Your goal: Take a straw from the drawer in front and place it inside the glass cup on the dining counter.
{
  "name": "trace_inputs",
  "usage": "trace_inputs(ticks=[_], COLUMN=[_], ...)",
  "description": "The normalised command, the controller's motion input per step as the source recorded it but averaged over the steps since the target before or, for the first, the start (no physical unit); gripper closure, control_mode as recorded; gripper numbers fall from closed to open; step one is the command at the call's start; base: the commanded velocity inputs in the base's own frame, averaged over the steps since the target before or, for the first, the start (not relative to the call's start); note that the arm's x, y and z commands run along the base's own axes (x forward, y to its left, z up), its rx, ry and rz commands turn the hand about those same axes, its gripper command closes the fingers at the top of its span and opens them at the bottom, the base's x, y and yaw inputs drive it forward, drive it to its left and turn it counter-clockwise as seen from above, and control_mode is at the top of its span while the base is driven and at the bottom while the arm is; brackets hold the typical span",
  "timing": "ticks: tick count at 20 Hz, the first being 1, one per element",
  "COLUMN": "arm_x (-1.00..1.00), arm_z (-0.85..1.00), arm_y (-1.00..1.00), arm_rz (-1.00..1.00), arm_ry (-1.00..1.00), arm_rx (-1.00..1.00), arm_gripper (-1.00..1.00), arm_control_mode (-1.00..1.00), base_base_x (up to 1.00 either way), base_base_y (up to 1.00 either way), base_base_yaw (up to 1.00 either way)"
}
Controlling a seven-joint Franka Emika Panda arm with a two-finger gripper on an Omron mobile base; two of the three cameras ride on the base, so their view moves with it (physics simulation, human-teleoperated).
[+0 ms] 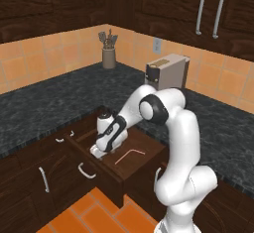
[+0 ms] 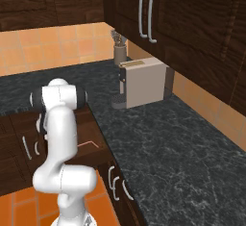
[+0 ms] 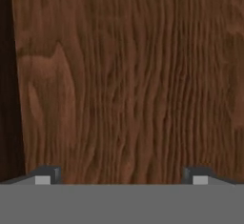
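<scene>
A: Drawer stands pulled out. Straw lies flat on its floor, untouched.

B: Gripper?

A: Down inside the drawer, beside the straw, jaws spread wide, holding nothing; the hand view faces bare wood.

B: Remaining?

A: Nearly everything, by judgement: grasp, lift, carry to the glass cup, drop in.

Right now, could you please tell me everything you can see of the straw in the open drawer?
The straw is a very thin pale pinkish line with a short bent tip at its right end. It lies flat on the brown wooden floor of the open drawer, beside the open gripper, which does not touch it. In the right base view it shows just past the arm.
</scene>
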Motion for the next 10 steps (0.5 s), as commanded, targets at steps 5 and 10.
trace_inputs(ticks=[5, 10], arm_x=[-0.50, -0.57], arm_z=[0.07, 0.20], arm_y=[0.78, 0.76], arm_rz=[0.04, 0.02], arm_ry=[0.01, 0.00], arm_rx=[0.10, 0.09], arm_gripper=[-1.00, -1.00], arm_control_mode=[-1.00, -1.00], base_base_x=[0.00, 0.00], base_base_y=[0.00, 0.00], base_base_yaw=[0.00, 0.00])
